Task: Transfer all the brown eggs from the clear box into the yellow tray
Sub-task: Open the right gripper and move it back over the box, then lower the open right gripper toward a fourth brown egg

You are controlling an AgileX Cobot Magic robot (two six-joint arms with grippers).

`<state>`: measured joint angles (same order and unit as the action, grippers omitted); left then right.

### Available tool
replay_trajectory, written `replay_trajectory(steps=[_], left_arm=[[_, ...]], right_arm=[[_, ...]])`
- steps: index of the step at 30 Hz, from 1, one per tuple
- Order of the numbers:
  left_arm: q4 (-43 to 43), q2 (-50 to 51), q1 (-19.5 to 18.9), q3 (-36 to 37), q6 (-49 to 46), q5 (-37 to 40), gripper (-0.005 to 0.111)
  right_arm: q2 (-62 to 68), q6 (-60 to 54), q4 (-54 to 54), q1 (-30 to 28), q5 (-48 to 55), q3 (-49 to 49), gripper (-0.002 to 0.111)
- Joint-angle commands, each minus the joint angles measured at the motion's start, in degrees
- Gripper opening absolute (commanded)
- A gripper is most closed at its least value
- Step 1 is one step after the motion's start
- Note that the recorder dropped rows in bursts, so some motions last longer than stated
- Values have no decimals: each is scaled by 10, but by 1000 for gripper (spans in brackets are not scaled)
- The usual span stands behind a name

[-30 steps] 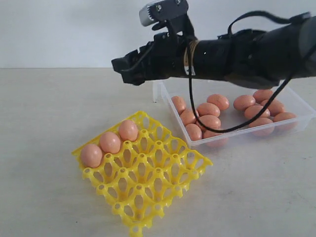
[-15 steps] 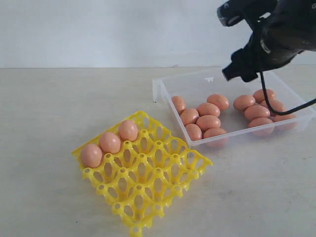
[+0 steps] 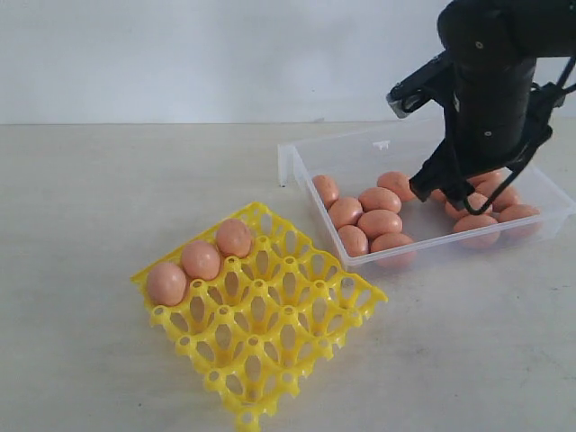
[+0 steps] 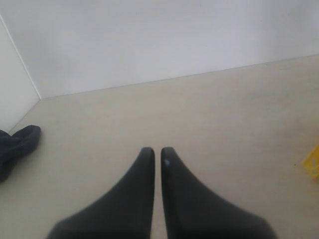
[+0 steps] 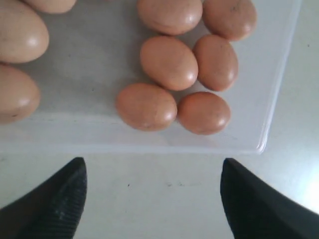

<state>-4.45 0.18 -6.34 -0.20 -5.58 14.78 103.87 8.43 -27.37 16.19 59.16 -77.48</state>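
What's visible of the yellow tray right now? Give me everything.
The yellow tray is bright, glossy plastic: an open lattice of round cups with short pegs between them. It lies flat on the pale table, turned corner-on to the exterior camera. Three brown eggs sit side by side in cups along its far-left edge; the other cups look empty. It lies in front of the clear box, seemingly not touching it. Only the eggs and the table touch it.

On the right of the exterior view, the black arm [image 3: 490,90] covers several eggs [image 3: 520,213] in the clear box [image 3: 290,166] and runs off the top edge. The right wrist view crops some eggs and the fingers [image 5: 60,204] of the right hand [image 5: 152,164]. The left wrist view shows only a corner of the yellow tray [image 4: 312,162] and an unidentifiable dark shape [image 4: 17,144]
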Motion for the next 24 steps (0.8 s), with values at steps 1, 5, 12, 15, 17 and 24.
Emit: replay_trajectory(steps=[1,5,12,15,17,24], left_arm=[[1,-2,3,2,2,-4,4],[1,-2,3,2,2,-4,4],[1,-2,3,2,2,-4,4],[1,-2,3,2,2,-4,4],[1,-2,3,2,2,-4,4],[1,-2,3,2,2,-4,4]], right_arm=[[59,-15,-51,-3,5,-49,66],[118,-60,-70,-24,-45,-54,66],[135,-105,-15,-82,-182,-54,66],[143,-136,17,-83,-206,-54,66],[149,-137,13,-83,-196,-54,66],[164,-137,13,-85,-174,-54,66]])
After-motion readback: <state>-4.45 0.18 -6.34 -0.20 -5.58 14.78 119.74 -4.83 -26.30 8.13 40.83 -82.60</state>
